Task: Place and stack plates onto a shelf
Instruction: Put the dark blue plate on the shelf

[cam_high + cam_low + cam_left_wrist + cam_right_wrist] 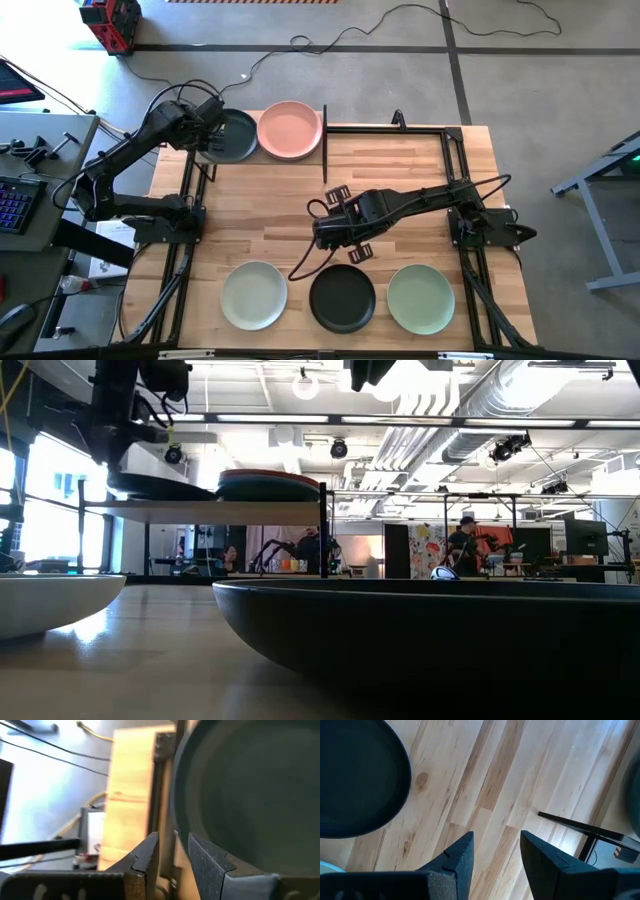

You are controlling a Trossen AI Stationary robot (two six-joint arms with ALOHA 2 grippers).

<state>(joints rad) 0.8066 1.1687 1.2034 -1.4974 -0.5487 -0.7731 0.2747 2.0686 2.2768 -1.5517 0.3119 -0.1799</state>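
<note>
Three round matte plates, pale cream-green [254, 294], black [342, 297] and sage green [420, 297], are left on the wooden bench [400, 170]. Stiff and smooth, each is judged best pinched at its rim. Right gripper [345, 248] jaws are held open above bare wood; left gripper [212, 128] jaws are parted beside the charcoal plate [236, 135] on the light-wood shelf [200, 510].

Two dark robot arms reach over a wooden bench [400, 170]. The left arm stretches from its base at the bench's left edge toward the far left corner, elbow bent outward. Its pincer [212, 128] sits at the rim of a charcoal plate [235, 135], with its two fingers [145, 857] parted a little and the rim lying just beyond their tips. The right arm extends from its base at the bench's right edge across to the middle, held low and nearly straight. Its pincer [345, 240] hangs above bare wood with both fingers [460, 857] spread apart, holding nothing.
</note>
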